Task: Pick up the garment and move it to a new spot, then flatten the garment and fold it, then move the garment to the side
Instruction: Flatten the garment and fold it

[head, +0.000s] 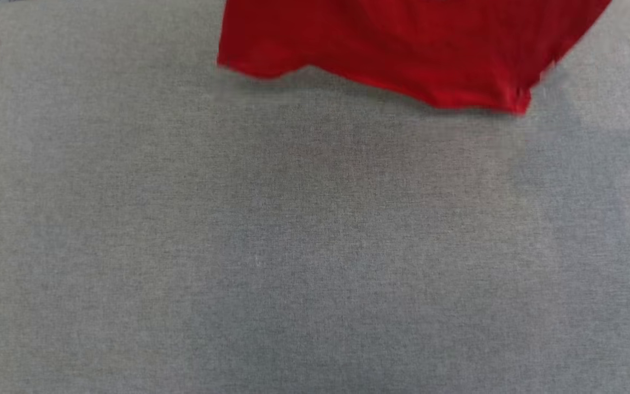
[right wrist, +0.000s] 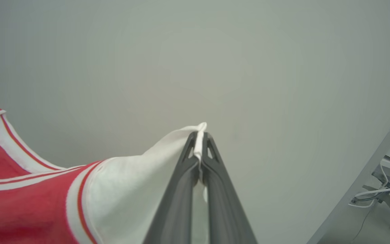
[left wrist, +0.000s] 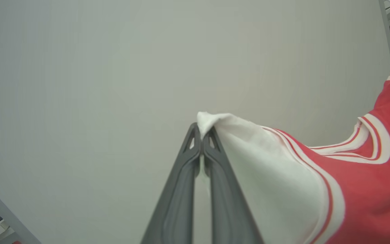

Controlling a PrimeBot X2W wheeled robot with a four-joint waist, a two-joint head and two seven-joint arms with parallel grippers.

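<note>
Two grips hold the garment (head: 402, 44) up: the left fingers (left wrist: 215, 159) are pinched shut on one white sleeve edge, the right fingers (right wrist: 212, 162) on the other, with the red body slung between them. Its red hem hangs over the far part of the grey counter (head: 293, 246).

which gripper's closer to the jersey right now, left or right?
Neither, it's a tie: left gripper is shut on one white sleeve edge of the jersey; right gripper is shut on the other sleeve.
</note>
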